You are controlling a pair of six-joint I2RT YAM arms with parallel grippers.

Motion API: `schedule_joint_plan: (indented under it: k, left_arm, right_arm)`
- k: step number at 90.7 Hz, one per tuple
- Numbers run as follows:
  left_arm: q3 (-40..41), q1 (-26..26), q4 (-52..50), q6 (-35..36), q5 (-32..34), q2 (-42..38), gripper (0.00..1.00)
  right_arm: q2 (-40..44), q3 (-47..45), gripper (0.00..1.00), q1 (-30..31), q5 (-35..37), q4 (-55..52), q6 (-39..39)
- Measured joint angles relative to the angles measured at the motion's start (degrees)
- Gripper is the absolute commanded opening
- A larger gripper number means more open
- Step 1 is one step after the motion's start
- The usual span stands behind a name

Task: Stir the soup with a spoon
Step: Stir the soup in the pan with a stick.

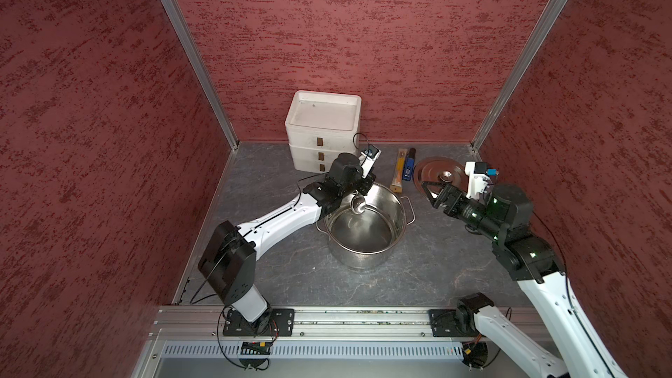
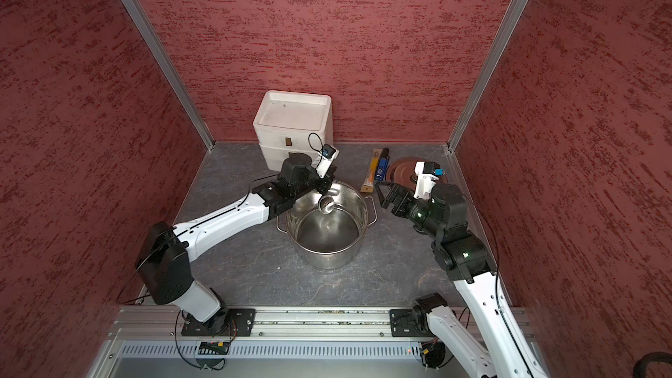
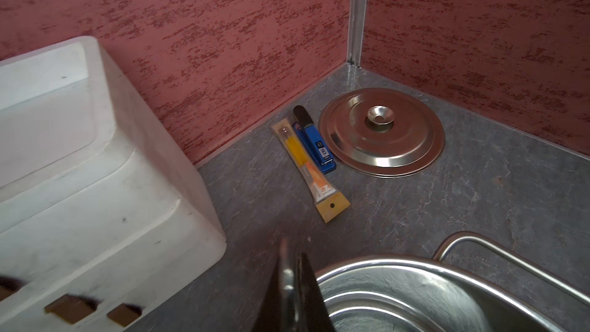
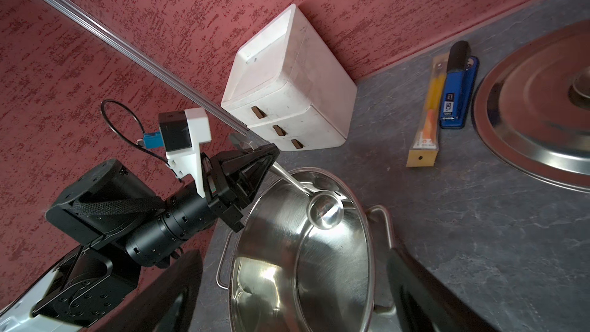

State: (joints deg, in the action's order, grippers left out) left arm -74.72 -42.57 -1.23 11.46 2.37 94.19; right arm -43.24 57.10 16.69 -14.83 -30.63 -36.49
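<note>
spoon (image 4: 325, 210) is clamped by its handle in the left gripper (image 4: 271, 154), bowl held over the mouth of the pot (image 1: 363, 260), right gripper (image 1: 428, 195) spread and empty nearby; lowering is judged needed before circling.

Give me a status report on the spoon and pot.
Left gripper shut on spoon, bowl over open pot. Right gripper open, empty, near lid. No soup visible; nothing blocking.

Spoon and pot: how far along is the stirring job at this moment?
Done: the lid is off, and the left pincer is shut on the spoon. In hand: the spoon's bowl hangs over the open pot, near its far rim. Left: lowering it and stirring, apparently; no liquid shows. The right pincer is open, empty.
</note>
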Motion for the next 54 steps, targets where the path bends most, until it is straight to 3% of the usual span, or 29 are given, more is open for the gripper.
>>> schedule_joint_plan:
  k: [33,54]
  left_arm:
    - [-4.5,-8.4,-0.1,2.5,-8.7,4.2,0.0]
    - [4.0,-13.1,0.4,2.6,-14.1,-2.9,0.0]
  right_arm:
    - [3.6,0.0,0.94,0.0,1.7,-3.0,0.1]
    - [4.8,-0.4,0.94,0.0,1.9,-3.4,0.0]
